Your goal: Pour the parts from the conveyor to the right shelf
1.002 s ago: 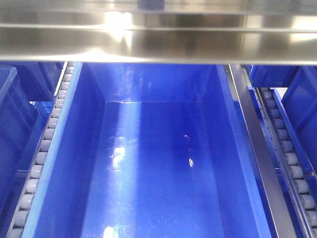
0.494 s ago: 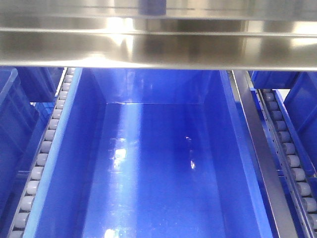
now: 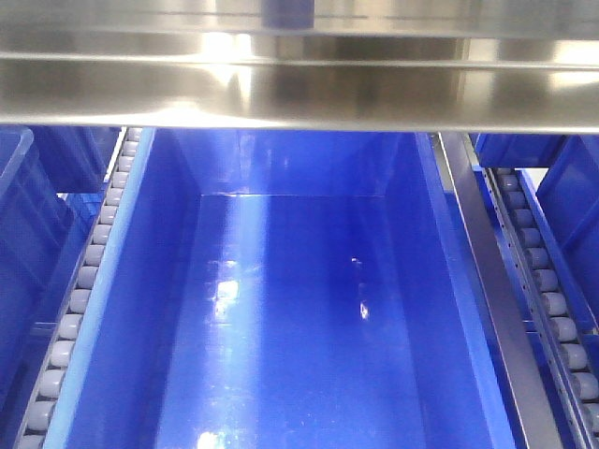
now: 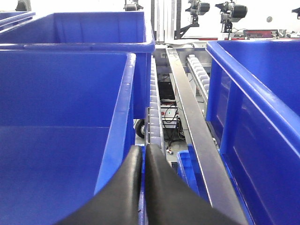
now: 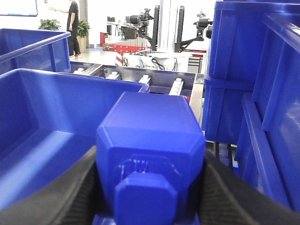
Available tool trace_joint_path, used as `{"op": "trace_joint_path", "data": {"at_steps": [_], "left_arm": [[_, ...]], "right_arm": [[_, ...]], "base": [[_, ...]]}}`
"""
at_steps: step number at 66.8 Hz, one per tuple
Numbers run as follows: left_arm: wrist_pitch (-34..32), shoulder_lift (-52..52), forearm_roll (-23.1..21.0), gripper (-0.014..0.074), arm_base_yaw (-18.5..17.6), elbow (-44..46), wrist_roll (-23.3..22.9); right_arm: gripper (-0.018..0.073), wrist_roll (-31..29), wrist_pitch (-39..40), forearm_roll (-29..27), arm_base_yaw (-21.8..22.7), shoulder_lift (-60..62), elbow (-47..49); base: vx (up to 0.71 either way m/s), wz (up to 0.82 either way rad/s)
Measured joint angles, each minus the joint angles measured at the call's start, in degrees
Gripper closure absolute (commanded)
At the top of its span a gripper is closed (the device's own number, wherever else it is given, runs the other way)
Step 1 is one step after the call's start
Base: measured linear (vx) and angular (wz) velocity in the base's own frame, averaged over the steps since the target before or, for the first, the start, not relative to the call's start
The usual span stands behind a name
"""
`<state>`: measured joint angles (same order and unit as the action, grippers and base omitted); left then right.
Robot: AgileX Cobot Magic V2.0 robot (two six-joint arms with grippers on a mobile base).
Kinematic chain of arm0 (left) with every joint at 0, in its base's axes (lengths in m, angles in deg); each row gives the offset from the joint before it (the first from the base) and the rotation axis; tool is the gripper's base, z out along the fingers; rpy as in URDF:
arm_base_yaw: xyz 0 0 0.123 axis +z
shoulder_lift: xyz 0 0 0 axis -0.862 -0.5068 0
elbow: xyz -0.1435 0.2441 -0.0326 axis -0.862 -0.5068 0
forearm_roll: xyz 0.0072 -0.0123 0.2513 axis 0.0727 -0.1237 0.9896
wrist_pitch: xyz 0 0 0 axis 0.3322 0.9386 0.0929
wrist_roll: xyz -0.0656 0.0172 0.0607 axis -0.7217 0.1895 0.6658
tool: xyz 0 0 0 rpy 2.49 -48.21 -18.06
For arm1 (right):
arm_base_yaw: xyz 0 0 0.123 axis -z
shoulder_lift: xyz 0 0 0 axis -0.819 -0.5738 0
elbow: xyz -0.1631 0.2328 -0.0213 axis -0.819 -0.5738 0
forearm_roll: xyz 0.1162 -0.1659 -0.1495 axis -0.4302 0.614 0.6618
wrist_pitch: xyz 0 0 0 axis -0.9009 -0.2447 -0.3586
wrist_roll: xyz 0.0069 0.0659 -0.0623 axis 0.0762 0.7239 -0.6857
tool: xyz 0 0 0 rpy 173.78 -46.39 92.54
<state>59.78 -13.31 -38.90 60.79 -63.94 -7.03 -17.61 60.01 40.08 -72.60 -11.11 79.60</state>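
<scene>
Two grippers up at shelf level, right gripper (image 5: pixel 150 187) clamped on blue block (image 5: pixel 151 154) over bin (image 5: pixel 33 136), left gripper (image 4: pixel 143 187) pinched closed, nothing held, beside roller rail (image 4: pixel 154 108)

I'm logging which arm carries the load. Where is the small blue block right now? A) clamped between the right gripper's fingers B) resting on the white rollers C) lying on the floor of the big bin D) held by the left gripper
A: in the right wrist view the blue block sits clamped between the right gripper's black fingers.
</scene>
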Motion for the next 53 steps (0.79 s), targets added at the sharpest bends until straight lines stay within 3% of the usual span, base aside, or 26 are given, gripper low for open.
{"op": "trace_joint_path", "data": {"at_steps": [13,28,35,45,53], "left_arm": [[0.00,0.00,0.00,0.0603,0.00,0.00,0.00],[0.00,0.00,0.00,0.0603,0.00,0.00,0.00],[0.00,0.00,0.00,0.0603,0.00,0.00,0.00],[0.00,0.00,0.00,0.0603,0.00,0.00,0.00],[0.00,0.00,0.00,0.0603,0.00,0.00,0.00]], "right_arm": [[0.0565,0.00,-0.08,-0.32,0.00,-1.45,0.50],[0.0561,-1.29,-4.30,-4.49,0.00,-16.29,7.80],[0.0559,-6.01,-6.62,-8.10,0.00,-25.71,12.52],[0.0557,-17.30,-10.54,-15.87,0.00,-38.14,20.03],[0.0555,-24.01,-12.21,-21.74,-2.25,-46.25,24.67]], "base": [[0.00,0.00],[0.00,0.00],[0.00,0.00],[0.00,0.00],[0.00,0.00]]}}
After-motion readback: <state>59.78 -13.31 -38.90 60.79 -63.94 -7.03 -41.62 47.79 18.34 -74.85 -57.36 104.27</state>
